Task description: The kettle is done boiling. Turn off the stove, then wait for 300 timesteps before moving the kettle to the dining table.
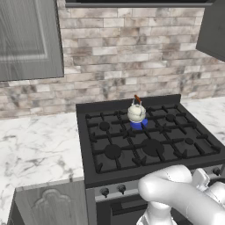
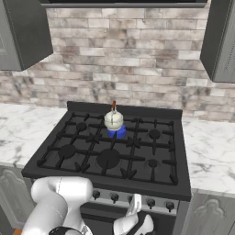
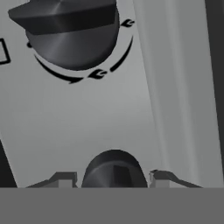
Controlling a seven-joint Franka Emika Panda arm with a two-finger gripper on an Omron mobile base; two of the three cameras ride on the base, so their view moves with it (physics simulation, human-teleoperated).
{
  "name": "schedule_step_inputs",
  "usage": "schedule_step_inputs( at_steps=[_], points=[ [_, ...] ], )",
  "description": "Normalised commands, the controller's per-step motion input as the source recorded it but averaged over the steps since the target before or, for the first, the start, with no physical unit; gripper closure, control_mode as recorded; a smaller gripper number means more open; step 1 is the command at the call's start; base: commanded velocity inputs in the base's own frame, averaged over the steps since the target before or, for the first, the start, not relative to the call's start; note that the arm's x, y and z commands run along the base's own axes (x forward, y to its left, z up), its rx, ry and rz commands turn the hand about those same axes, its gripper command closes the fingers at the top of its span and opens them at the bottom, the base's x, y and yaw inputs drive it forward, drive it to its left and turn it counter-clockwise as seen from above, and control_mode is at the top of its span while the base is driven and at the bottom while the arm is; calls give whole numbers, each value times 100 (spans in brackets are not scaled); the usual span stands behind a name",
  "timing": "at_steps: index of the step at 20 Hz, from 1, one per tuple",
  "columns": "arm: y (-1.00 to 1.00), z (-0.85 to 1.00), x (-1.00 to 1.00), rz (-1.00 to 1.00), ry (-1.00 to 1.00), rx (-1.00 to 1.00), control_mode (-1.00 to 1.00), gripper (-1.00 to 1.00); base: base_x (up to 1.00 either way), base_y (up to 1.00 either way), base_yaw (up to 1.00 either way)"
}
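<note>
Brick wall (image 1: 132,57), grey cabinets (image 1: 28,39), white marble counter (image 1: 37,149).

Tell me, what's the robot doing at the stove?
The robot is reaching down to the stove's front panel to turn the burner off. Its tool sits around one dark knob, with a finger on each side; whether they press it I cannot tell. A second knob sits nearby on the panel. The kettle stands on a back burner with a blue flame under it, so the stove is not yet off.
</note>
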Motion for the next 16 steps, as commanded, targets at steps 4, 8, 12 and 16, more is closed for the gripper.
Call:
schedule_step_inputs(
  at_steps=[4,8,12,16],
  points=[
    [-5,1,-26,-11,0,57,-100,100,0,0,0],
    [9,-11,-17,-8,0,45,-100,100,0,0,0],
    [13,-23,-9,-7,0,37,-100,100,0,0,0],
    [-2,-36,-20,-9,-4,46,-100,100,0,0,0]
  ],
)
